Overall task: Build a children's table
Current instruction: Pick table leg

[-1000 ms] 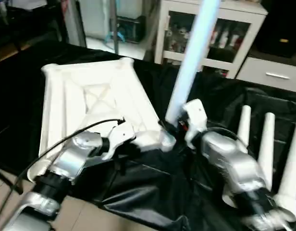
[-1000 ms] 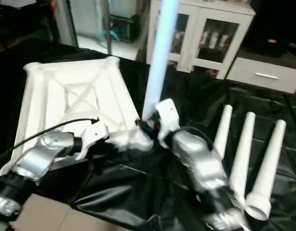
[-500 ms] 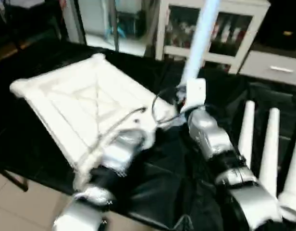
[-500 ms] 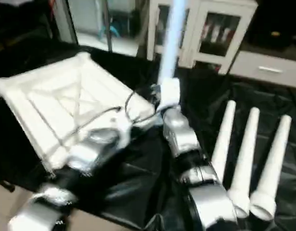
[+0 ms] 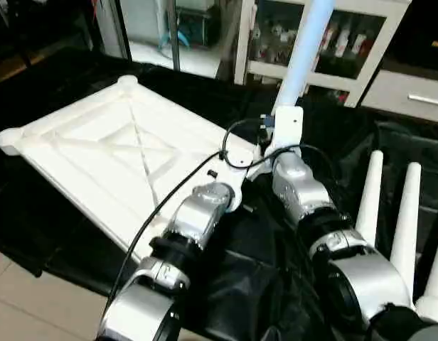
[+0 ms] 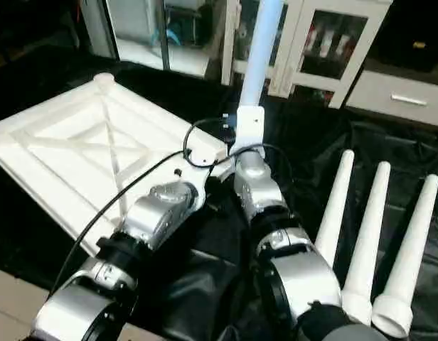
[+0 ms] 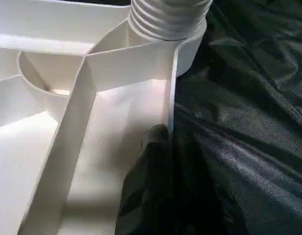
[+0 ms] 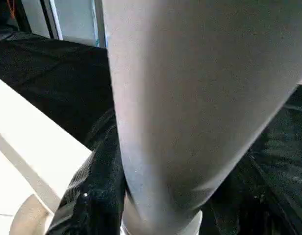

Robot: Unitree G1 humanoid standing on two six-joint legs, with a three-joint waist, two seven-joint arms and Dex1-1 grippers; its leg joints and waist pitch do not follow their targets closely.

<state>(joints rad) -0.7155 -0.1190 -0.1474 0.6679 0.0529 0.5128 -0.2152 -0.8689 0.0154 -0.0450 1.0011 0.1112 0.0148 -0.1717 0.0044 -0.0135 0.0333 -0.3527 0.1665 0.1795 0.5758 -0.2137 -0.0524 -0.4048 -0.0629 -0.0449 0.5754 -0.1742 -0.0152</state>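
The children's table's white tabletop [image 5: 105,149] lies ribbed side up on the black cover. One white leg [image 5: 304,50] stands upright at its near right corner, its threaded end [image 7: 165,17] sitting in the corner socket [image 7: 188,49]. My right gripper [image 8: 165,188] is shut on this leg low down, with black fingers [image 8: 92,186] on either side of it. My left gripper [image 7: 156,147] is shut on the tabletop's rim just beside that socket. Three more legs [image 6: 368,227] lie side by side to the right.
The black-covered work table [image 5: 262,284] ends close in front, with floor [image 5: 20,312] showing at the lower left. A white glass-door cabinet [image 5: 333,42] and a drawer unit [image 5: 411,99] stand behind, and metal posts [image 5: 173,28] rise at the back left.
The background has hardly shifted, so the camera barely moved. Both forearms now point straighter ahead, and the tabletop has turned, stretching further left. Both grips are unchanged and the leg stays upright.
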